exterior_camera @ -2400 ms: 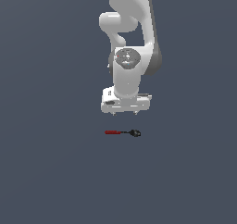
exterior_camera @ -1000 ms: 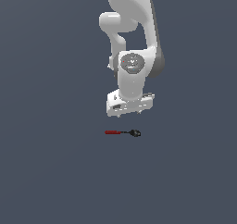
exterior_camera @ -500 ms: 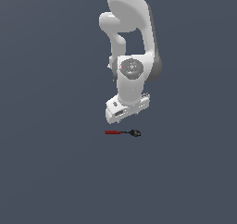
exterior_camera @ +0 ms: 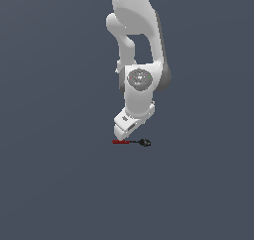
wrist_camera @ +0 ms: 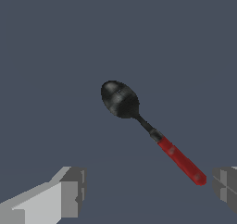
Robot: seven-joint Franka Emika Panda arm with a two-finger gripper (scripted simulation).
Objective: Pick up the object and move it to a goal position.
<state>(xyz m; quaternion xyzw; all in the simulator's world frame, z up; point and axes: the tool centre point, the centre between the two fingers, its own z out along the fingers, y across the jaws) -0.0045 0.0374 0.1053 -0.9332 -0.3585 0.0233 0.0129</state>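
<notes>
The spoon point(wrist_camera: 148, 129) lies flat just below the gripper point(exterior_camera: 125, 130), its red handle nearest the spread, empty fingers point(wrist_camera: 69, 190), untouched by either.

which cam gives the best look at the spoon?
Wrist view: the spoon fills the frame, black bowl, dark neck and red handle all clear, lying between the hand's open fingers. The exterior view shows only a tiny red-and-black sliver below the hand.
</notes>
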